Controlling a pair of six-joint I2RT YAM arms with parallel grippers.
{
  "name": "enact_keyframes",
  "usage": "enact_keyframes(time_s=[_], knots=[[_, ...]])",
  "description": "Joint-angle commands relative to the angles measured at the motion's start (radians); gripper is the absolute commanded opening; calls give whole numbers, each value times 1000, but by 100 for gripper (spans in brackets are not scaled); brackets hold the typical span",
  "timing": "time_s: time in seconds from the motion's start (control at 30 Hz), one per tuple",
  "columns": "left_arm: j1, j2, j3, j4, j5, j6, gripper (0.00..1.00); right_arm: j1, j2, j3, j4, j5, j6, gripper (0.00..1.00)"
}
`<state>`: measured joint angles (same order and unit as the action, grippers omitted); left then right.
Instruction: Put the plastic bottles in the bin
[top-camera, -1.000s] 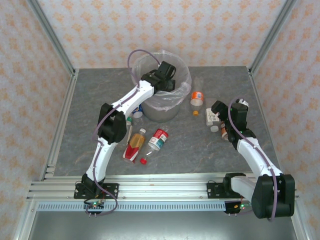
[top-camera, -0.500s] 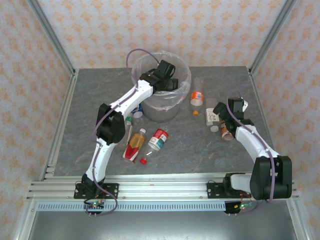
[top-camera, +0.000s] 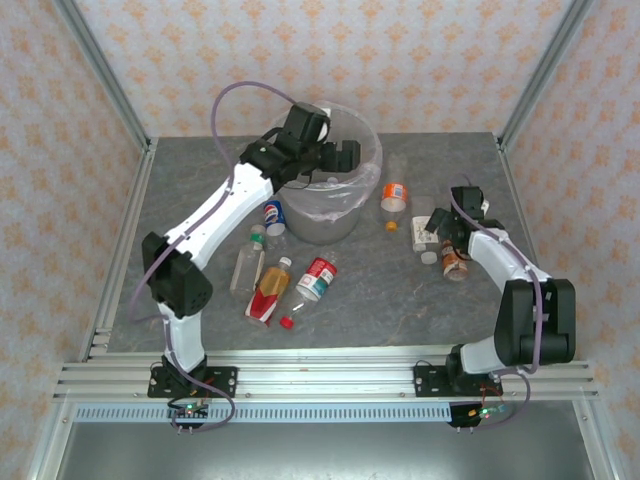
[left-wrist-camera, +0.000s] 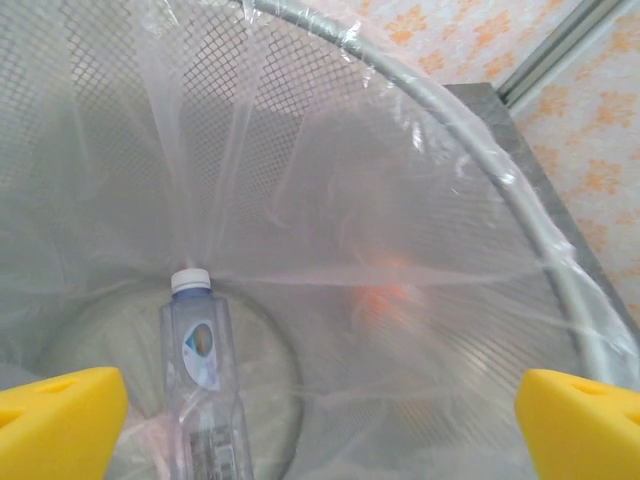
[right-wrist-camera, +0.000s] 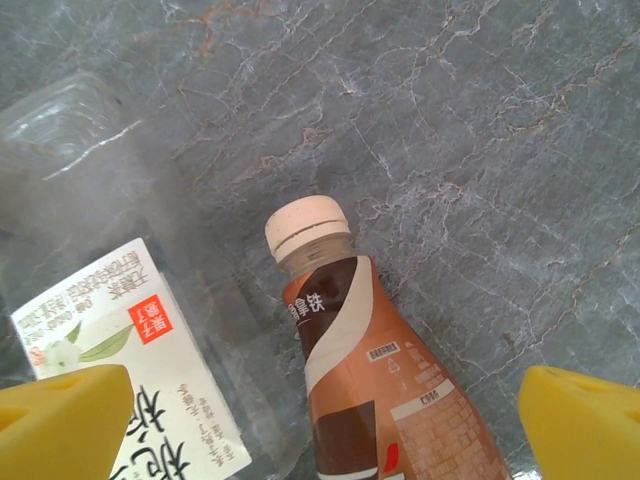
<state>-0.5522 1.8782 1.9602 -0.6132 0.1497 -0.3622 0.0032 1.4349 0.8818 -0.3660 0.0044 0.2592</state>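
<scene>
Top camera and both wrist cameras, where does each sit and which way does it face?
Top external: above and behind the bases, looking down on the table; both arms show.
Left wrist: on the left claw, looking down into the bin; yellow fingertips show.
Right wrist: on the right claw, looking down at the brown bottle; fingertips show.
Shared: top and left wrist both show the bin.
</scene>
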Motion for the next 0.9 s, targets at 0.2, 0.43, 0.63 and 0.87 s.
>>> enact_keyframes(time_s=[0.2,0.43,0.63,0.87], knots=[[-1,-273,-273,186,7,-83,100,-52,115,164,-183,-28,-130,100],[0,-431,-420,245,-65,-127,100,-54,212,285,-386,7,-295,99],[0,-484,-471,268,-107,-160,100,-54,336,388,-440,-17,-333,87],[1,-535,-476,162,-260,-281,100,-55,445,495,-473,11,-337,67]])
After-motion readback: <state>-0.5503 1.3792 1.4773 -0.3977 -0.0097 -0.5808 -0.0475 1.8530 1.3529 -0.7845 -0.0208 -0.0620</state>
